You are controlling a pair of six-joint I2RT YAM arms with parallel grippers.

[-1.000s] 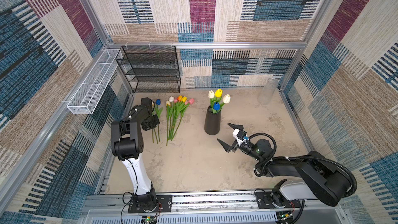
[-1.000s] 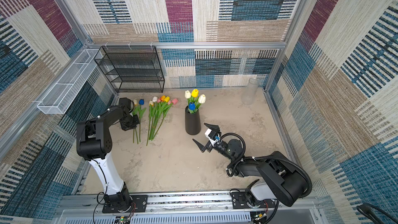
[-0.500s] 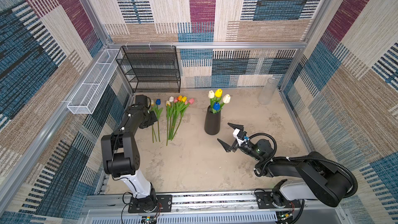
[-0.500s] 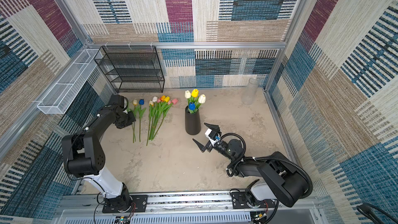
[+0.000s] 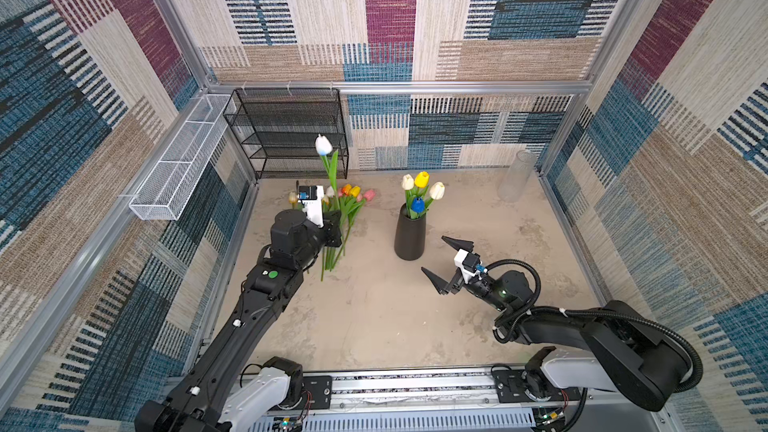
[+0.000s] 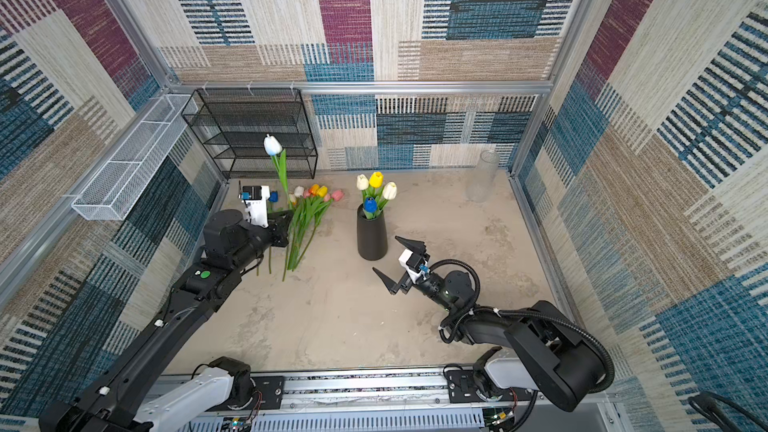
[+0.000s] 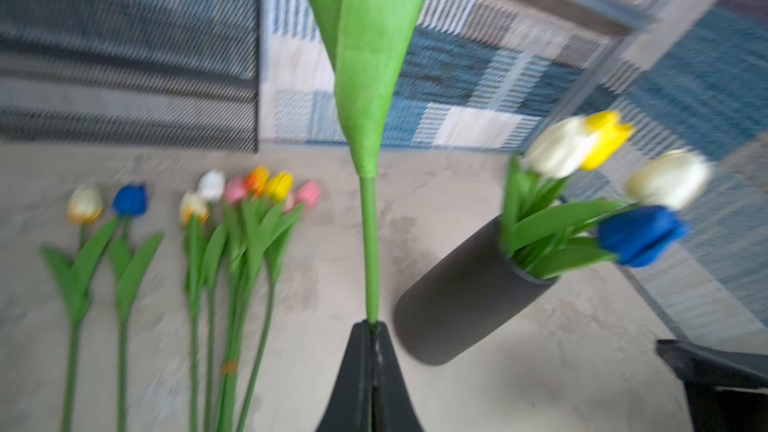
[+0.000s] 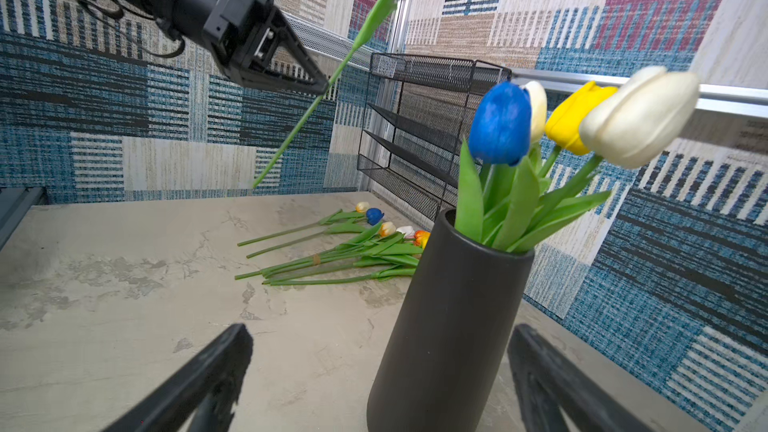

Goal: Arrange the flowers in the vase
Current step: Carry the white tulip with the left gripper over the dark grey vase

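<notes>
My left gripper is shut on the green stem of a tulip and holds it up off the table. Its white and blue head stands in front of the rack. The left gripper hangs over the flowers that lie in a row on the table, left of the black vase. Several tulips, white, yellow and blue, stand in the vase. My right gripper is open and empty, just right of the vase and apart from it.
A black mesh rack stands at the back left. A white wire basket hangs on the left wall. A clear glass vase stands in the back right corner. Walls close in the table on three sides.
My left gripper has lifted one tulip off the table and swung it upright, moving right toward the vase. The right arm has not moved.
</notes>
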